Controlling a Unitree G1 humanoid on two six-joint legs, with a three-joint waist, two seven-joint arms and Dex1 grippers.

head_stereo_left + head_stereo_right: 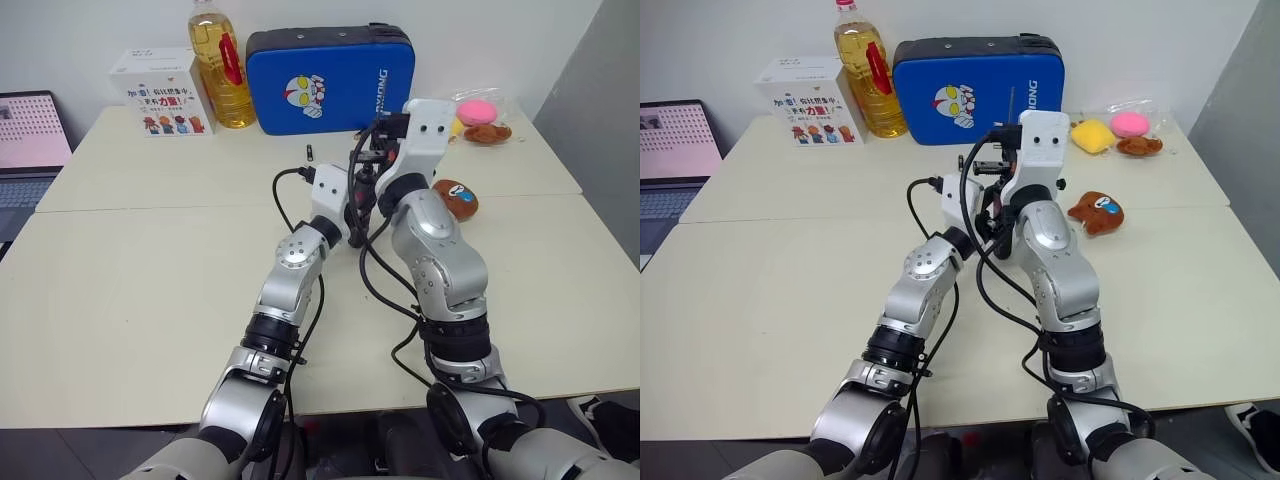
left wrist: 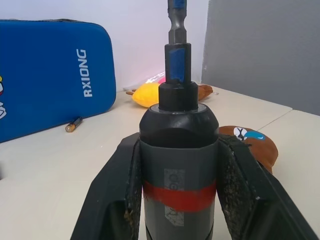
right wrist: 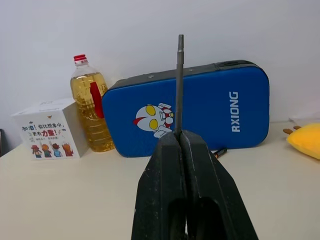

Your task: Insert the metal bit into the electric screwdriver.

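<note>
I am seeing: two pale beige tables sitting pushed together, seam running across; white wall standing behind; grey partition rising at right; even light falling, no hard shadows showing.

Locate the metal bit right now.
The bit is pinched upright in the shut right hand, raised over mid-table in front of the blue case, beside the left hand gripping the screwdriver.

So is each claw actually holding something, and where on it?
Yes. The left claw clamps the electric screwdriver around its body at the red band. The right claw pinches the metal bit by its lower end, the rest sticking out.
</note>
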